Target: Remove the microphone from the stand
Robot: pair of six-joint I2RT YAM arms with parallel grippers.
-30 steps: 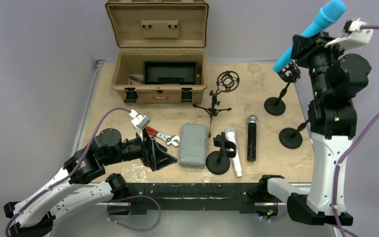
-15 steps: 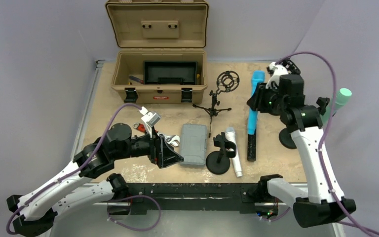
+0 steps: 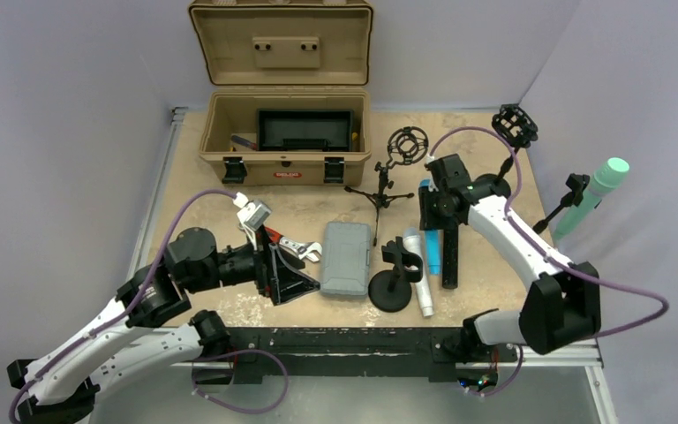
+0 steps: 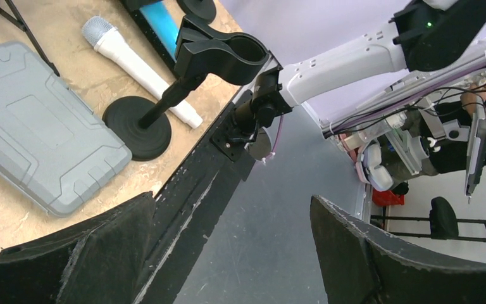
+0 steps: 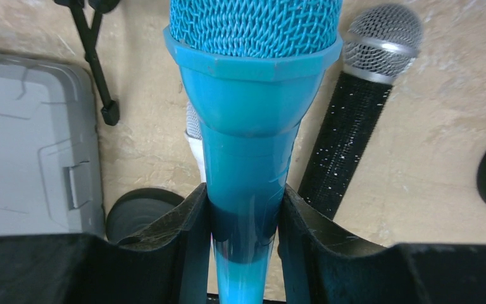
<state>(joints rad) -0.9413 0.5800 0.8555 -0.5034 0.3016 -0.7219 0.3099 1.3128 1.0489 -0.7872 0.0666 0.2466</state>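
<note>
My right gripper (image 3: 431, 228) is shut on the blue microphone (image 3: 430, 249), which is out of its stand and held low over the table between the white microphone (image 3: 418, 265) and the black microphone (image 3: 450, 252). In the right wrist view the fingers (image 5: 190, 221) clamp its blue handle (image 5: 250, 145) and the mesh head points away. The empty shock-mount stand (image 3: 514, 125) stands at the back right. A green microphone (image 3: 598, 187) sits in another stand at the right edge. My left gripper (image 3: 298, 284) is open and empty at the front edge.
An empty clip stand (image 3: 393, 281) stands beside the white microphone. A grey case (image 3: 347, 258), a wrench (image 3: 296, 247), a small tripod with a ring mount (image 3: 388, 177) and an open tan toolbox (image 3: 282, 132) are also on the table.
My right arm swung down from high at the right and carried the blue microphone to the middle of the table. My left gripper shifted slightly right, then back.
</note>
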